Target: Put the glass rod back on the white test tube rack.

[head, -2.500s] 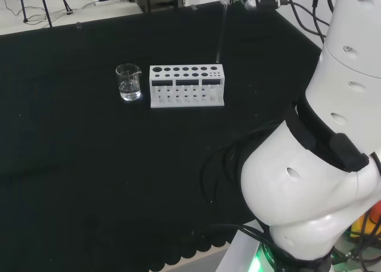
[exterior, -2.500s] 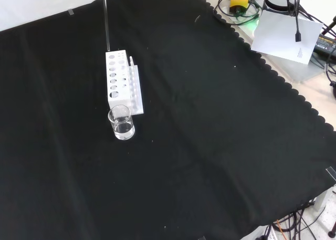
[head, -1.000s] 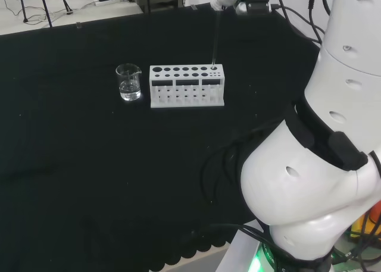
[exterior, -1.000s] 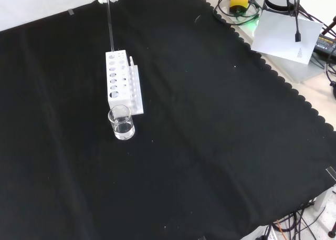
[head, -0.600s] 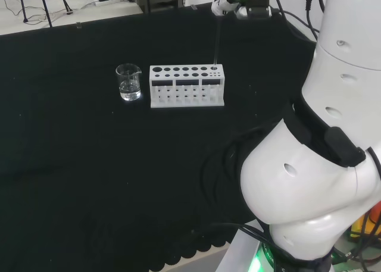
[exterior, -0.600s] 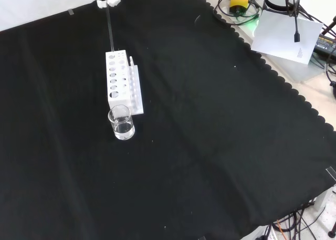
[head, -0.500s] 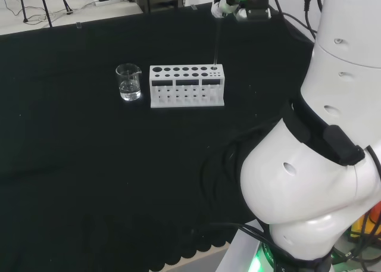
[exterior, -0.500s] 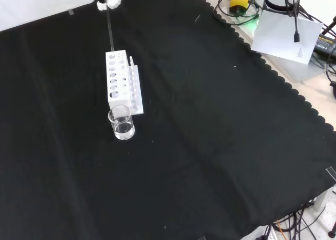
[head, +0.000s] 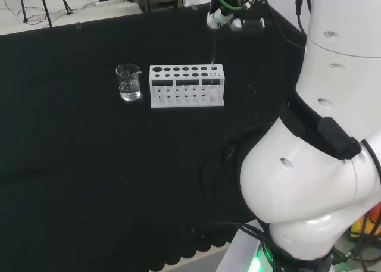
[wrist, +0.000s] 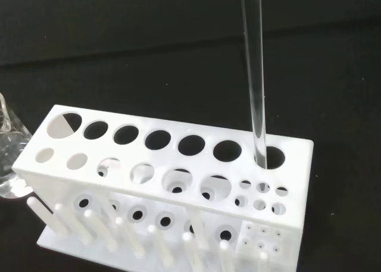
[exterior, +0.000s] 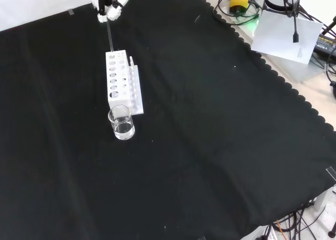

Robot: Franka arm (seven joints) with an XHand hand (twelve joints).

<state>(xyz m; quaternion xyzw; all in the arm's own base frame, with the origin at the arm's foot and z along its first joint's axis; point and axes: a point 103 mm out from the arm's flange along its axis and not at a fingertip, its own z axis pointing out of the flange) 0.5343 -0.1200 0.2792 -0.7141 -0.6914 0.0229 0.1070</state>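
Observation:
The white test tube rack (head: 187,85) (exterior: 119,80) (wrist: 166,165) stands on the black cloth. The glass rod (head: 213,46) (exterior: 109,36) (wrist: 252,75) hangs upright over the rack's end, which is the right end in the head view and the far end in the front view. In the wrist view the rod's lower tip is inside the last large hole of the back row. The hand (head: 219,17) (exterior: 108,4) is high above the rack, with its fingers curled on the rod's top.
A small glass beaker (head: 128,81) (exterior: 122,122) (wrist: 6,159) holding clear liquid stands close to the rack's other end. The arm's white links (head: 321,165) rise at the head view's right. Cables and a white sheet (exterior: 286,32) lie beyond the cloth's scalloped edge.
The hand has come down toward the rack with the rod. The rod's tip, earlier above the rack's end, now sits in the end hole.

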